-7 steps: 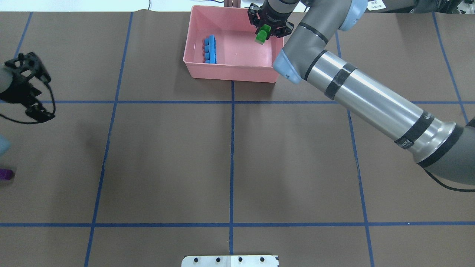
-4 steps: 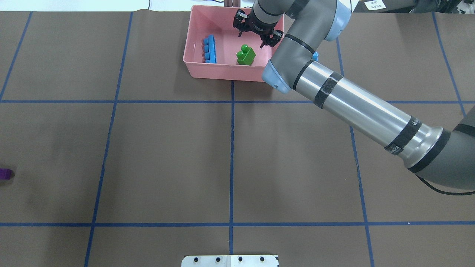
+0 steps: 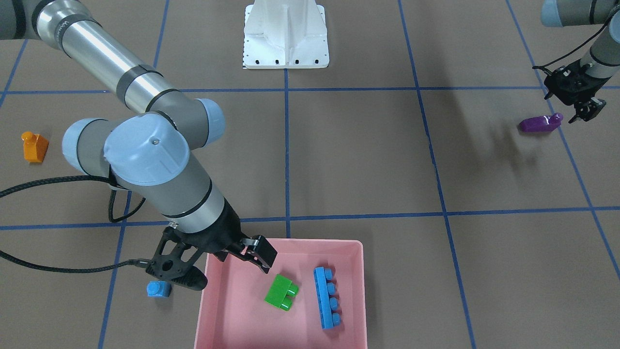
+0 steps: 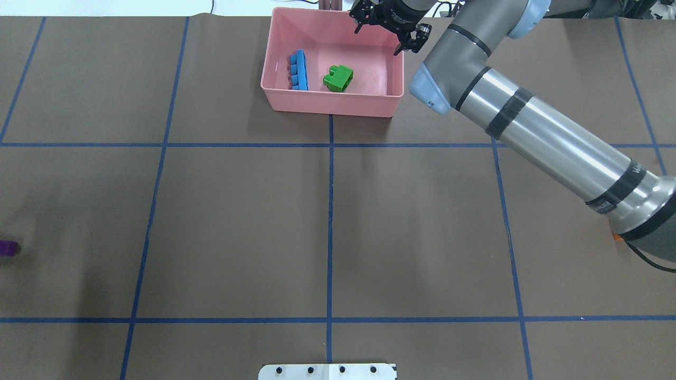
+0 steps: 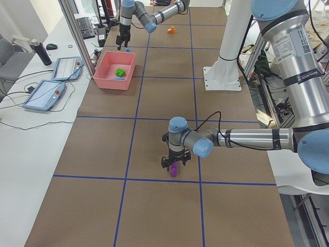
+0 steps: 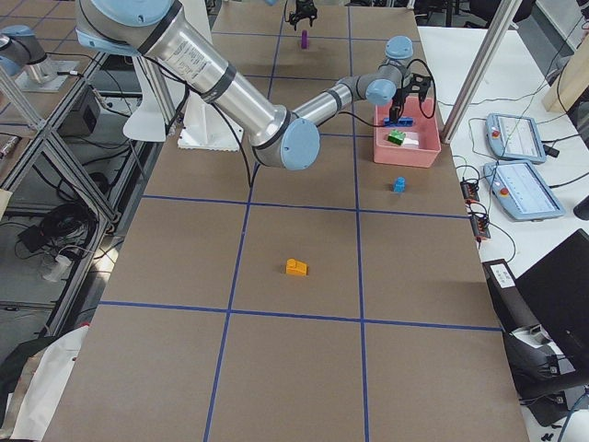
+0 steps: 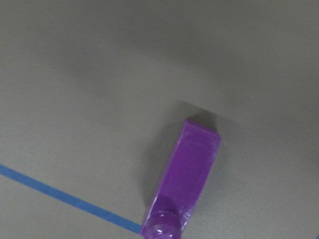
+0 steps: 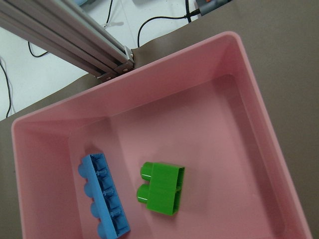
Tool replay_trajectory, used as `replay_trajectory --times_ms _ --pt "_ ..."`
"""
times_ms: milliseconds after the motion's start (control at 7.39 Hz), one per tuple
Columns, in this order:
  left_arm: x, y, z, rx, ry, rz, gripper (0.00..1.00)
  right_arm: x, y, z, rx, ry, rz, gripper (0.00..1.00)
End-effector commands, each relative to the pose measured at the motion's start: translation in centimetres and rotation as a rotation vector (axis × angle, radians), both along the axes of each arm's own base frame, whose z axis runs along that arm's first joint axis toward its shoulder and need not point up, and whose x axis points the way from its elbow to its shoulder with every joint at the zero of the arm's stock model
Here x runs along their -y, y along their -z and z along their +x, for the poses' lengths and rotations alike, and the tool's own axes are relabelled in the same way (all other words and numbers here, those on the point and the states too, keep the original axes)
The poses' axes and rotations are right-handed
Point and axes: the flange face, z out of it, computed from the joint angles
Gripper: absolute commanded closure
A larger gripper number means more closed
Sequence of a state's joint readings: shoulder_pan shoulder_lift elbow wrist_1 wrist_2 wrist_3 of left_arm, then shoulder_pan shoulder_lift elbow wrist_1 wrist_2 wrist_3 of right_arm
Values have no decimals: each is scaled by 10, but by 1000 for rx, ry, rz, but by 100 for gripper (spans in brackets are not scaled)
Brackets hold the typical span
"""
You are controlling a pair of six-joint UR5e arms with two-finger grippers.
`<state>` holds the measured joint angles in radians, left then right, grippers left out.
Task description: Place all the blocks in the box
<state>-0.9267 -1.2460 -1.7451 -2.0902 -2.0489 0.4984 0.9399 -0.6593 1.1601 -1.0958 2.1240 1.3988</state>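
The pink box [image 4: 327,105] holds the long blue brick [image 4: 299,70] and the green brick [image 4: 338,78], also seen in the right wrist view [image 8: 162,187]. My right gripper [image 4: 388,29] is open and empty above the box's far right corner. The tiny blue brick [image 3: 159,289] lies on the table just outside the box, beside that gripper. The orange brick [image 3: 35,147] lies alone on the robot's right side. The purple brick [image 3: 540,124] lies on its side far to the robot's left. My left gripper [image 3: 579,104] hangs open close over it, not touching.
The white robot base [image 3: 286,36] stands at the table's near middle edge. Blue tape lines [image 4: 330,211] grid the brown table. The right arm's long forearm [image 4: 549,142] crosses the right half. Tablets [image 5: 51,82] lie on the side bench behind the box.
My right gripper opened and let go of the green brick, which fell into the box beside the long blue one. That gripper then pulled back. The left gripper left the overhead view.
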Motion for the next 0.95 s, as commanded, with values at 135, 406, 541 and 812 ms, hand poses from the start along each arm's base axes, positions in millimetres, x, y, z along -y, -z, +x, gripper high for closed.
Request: replay_trajectory --times_ms 135,406,541,812 --pt "11 -10 26 7 -36 -3 41 -9 -51 50 -3 34 20 0" --pt "18 -4 31 -1 -25 -2 100 -12 -62 55 -7 31 13 0" --pt "20 0 32 -5 -15 -4 100 -17 -64 60 -4 33 17 0" --pt "73 94 61 -92 133 -106 100 -37 -121 106 -33 51 36 0"
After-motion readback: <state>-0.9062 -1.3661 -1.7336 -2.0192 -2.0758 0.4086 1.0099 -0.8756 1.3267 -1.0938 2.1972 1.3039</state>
